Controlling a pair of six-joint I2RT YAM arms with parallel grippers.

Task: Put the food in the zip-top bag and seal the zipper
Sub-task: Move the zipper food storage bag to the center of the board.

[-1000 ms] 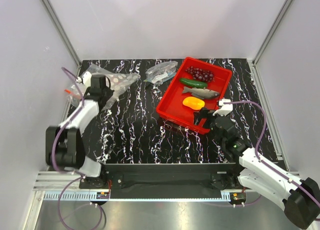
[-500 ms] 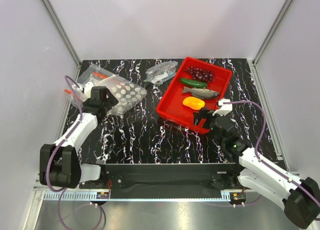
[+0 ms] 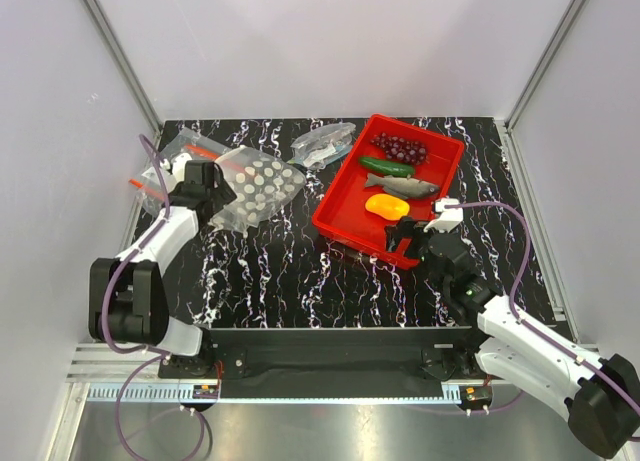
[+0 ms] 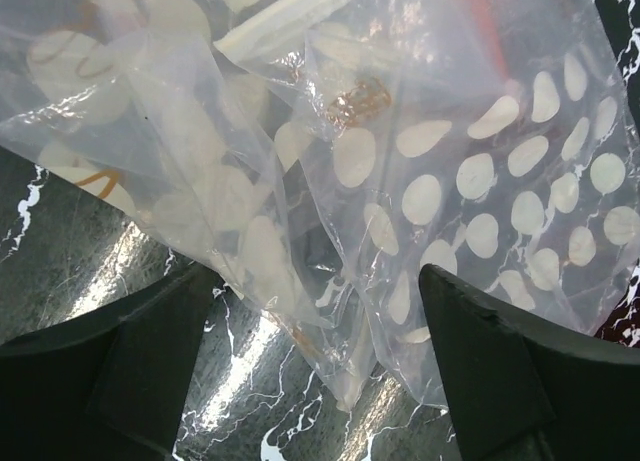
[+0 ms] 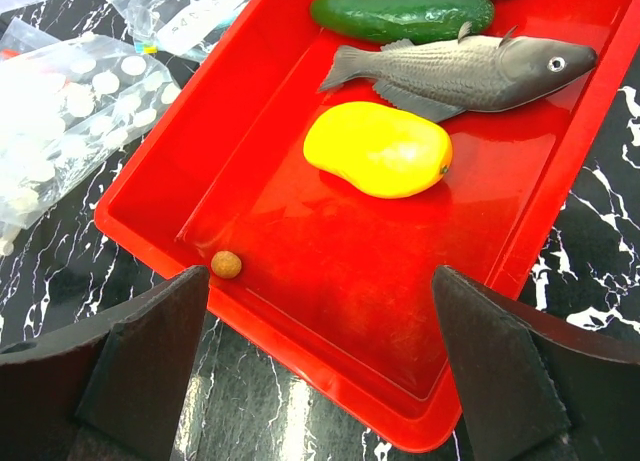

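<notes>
Black, white-veined marble-look surface [image 3: 300, 271] carries everything. At far left the clear plastic zip-top bag with white dots [image 3: 262, 184] lies crumpled and looks empty. Its thin red zipper strip [image 4: 484, 26] shows through the film, but I cannot tell whether the mouth is open. The left gripper [image 3: 208, 191] sits over it, fingers spread, with film between them but not pinched.

Further right lies a smaller undotted clear bag [image 3: 322, 144], then the red plastic tray [image 3: 335, 219]. It holds all the food: dark red grape bunch [image 3: 400, 146], green cucumber [image 3: 387, 166], grey fish [image 3: 402, 186] and orange-yellow fruit [image 3: 387, 206]. The right gripper [image 3: 412, 233] hovers at the tray's near edge, fingers released and holding nothing.

Nothing is bagged, so loading and sealing both remain.

Print on the smaller bag is too small to read, and no other writing shows.
</notes>
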